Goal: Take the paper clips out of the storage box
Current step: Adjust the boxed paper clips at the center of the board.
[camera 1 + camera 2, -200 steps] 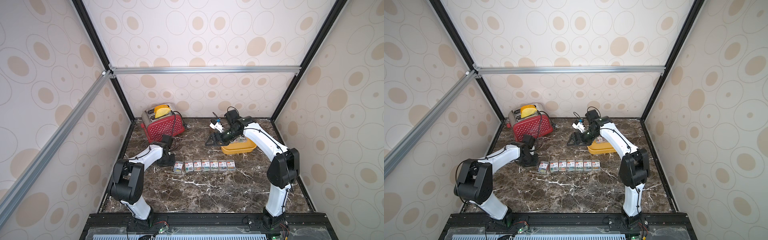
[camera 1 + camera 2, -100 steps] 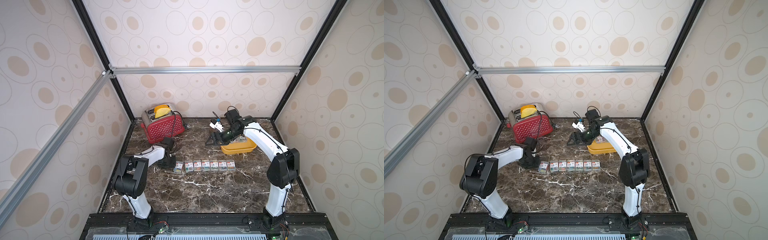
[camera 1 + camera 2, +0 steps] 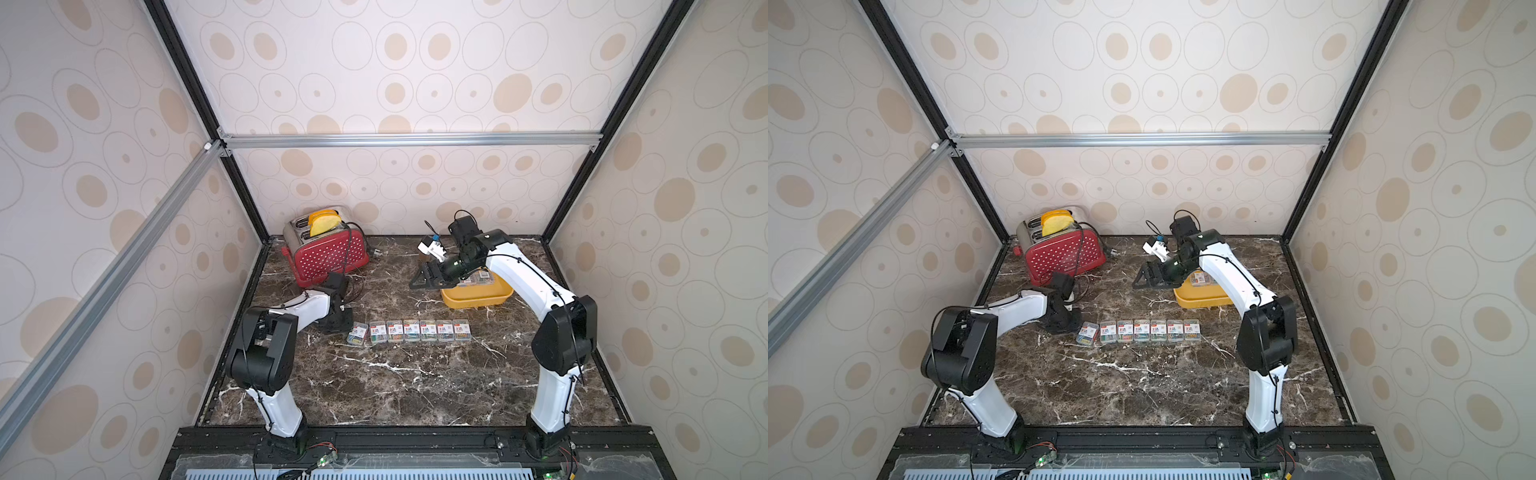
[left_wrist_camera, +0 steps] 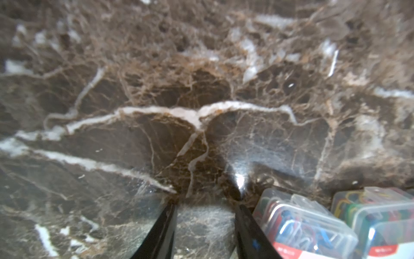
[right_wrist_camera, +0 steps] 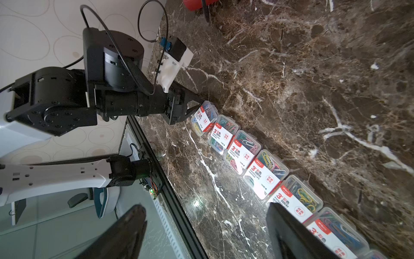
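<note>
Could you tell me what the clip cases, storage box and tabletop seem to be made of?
Clip cases: clear glossy plastic, contents show through.
Storage box: likely opaque yellow plastic, smooth rounded walls.
Tabletop: polished brown marble or marble-look laminate, white veins, reflections.

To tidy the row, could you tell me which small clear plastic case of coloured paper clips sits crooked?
The end case nearest the black left gripper; it is turned askew, while the other six line up squarely.
</note>
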{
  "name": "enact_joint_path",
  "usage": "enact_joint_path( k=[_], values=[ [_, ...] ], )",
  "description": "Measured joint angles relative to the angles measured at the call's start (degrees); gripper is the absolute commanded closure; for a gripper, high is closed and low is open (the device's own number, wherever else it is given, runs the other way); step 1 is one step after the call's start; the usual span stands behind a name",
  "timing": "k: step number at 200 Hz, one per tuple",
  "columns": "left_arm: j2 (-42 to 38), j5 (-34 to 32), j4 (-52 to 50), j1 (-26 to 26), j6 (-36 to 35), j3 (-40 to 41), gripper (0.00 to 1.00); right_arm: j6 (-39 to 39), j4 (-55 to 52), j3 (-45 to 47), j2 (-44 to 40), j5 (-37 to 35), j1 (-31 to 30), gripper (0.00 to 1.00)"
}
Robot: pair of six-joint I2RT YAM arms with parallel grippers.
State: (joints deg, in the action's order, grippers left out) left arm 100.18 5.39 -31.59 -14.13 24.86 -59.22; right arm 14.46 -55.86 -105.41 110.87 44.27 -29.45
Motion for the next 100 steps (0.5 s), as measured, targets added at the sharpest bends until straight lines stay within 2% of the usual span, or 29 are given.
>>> enact_joint_path(
  k=[100],
  values=[
    [-0.02, 1.07, 1.70, -0.11, 1.49, 0.39, 0.61, -0.11, -0.39, -0.94, 0.74, 0.83, 0.02, 0.11]
  ],
)
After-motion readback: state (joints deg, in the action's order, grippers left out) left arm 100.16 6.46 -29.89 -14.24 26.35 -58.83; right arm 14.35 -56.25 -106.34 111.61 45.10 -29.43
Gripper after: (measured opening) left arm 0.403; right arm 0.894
